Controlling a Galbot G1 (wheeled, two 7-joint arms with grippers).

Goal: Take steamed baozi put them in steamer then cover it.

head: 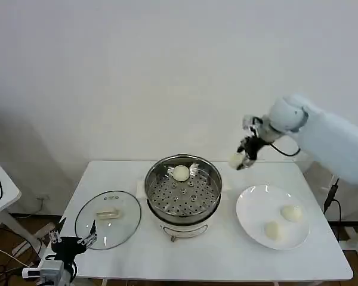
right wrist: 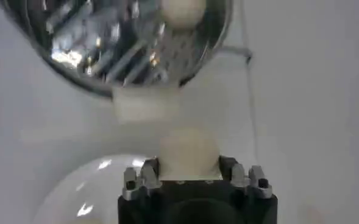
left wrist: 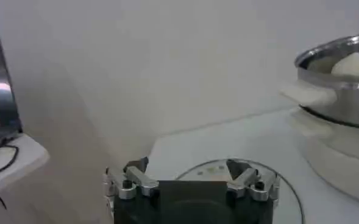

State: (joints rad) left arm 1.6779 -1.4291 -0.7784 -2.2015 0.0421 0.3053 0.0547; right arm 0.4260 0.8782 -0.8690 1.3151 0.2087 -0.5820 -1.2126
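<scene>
Baozi point(head: 235, 160) pinched in right gripper point(head: 243, 158), held in air betw steamer point(head: 183, 190) and plate point(head: 256, 202). Steamer lies to robot's left of it and lower; 1 bun already on tray. Left gripper point(head: 74, 241) open, idle by glass lid point(head: 107, 218).

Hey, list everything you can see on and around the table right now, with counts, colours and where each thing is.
steamed baozi: four, cream-white; one in the steamer, two on the plate, one held in the right claw
steamer: one, shiny steel, middle of the table
glass lid: one, clear with pale handle, flat on the table left of the steamer
plate: one, white, right of the steamer
table: one, white
side table: one, white, far left
left claw: open, at the table's near left edge by the lid
right claw: shut on a baozi, raised between plate and steamer
</scene>
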